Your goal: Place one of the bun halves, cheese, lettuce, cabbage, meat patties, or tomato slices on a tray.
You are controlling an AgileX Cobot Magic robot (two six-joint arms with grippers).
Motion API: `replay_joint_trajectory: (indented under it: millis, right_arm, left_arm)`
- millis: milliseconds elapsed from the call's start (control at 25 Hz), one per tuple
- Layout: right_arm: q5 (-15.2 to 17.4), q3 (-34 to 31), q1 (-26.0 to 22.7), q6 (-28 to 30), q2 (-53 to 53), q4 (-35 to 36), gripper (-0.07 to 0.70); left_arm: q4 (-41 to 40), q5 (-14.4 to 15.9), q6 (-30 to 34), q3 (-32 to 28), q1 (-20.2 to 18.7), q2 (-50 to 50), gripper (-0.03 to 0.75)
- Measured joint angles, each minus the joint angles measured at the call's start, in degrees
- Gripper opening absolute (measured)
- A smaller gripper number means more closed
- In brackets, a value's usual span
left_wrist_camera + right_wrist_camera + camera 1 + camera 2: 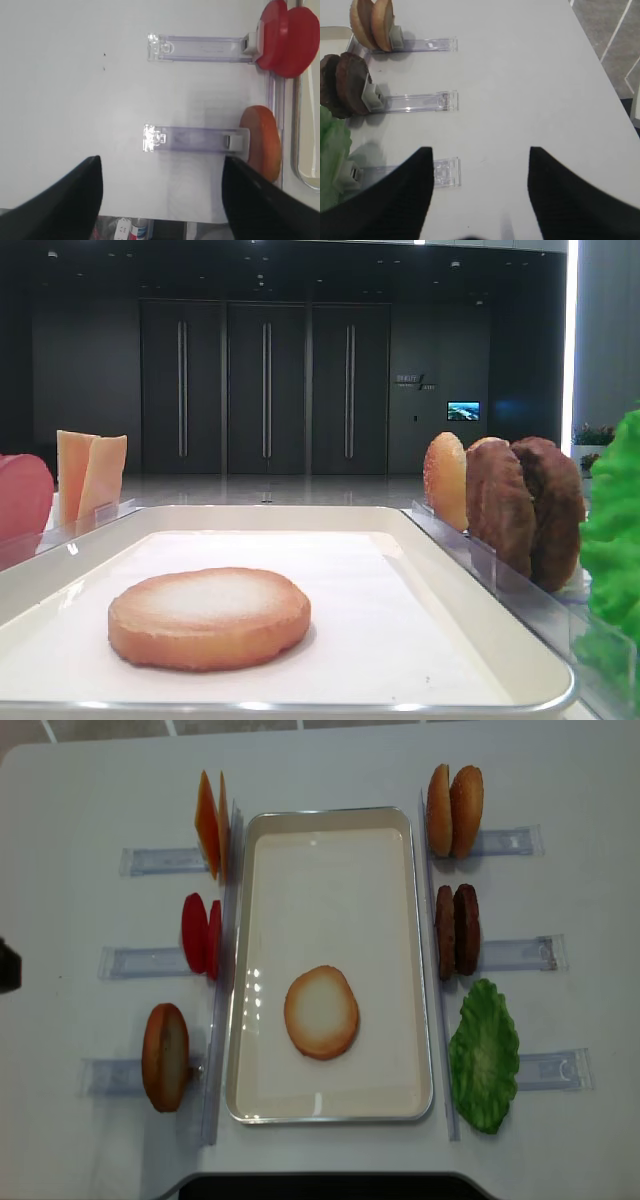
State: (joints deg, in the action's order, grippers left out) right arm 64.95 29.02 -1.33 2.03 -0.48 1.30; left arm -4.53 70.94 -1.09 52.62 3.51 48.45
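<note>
One of the bun halves (320, 1011) lies flat, pale face up, on the tray (330, 1105), also seen low as the bun half (210, 618). Cheese (210, 825) and tomato slices (200, 933) stand in holders left of the tray. Two more bun halves (455, 810), meat patties (457, 930) and lettuce (484, 1055) are on the right. My left gripper (161, 158) is open over bare table near the tomato slices (285, 37). My right gripper (480, 149) is open and empty off to the right of the lettuce.
A speckled orange-tan disc (165, 1056) stands in the near left holder. Clear plastic holder rails (520, 952) stick out from both sides of the tray. In the left wrist view the table's edge (165, 220) runs just under the fingers.
</note>
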Motion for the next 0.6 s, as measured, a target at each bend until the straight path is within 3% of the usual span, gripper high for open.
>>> replay_joint_trajectory:
  millis: [600]
  right_arm:
    - [0.0, 0.0, 0.0, 0.0, 0.0, 0.0, 0.399]
  left_arm:
    - [2.11, -0.35, 1.09, -18.97, 0.0, -38.73, 0.566]
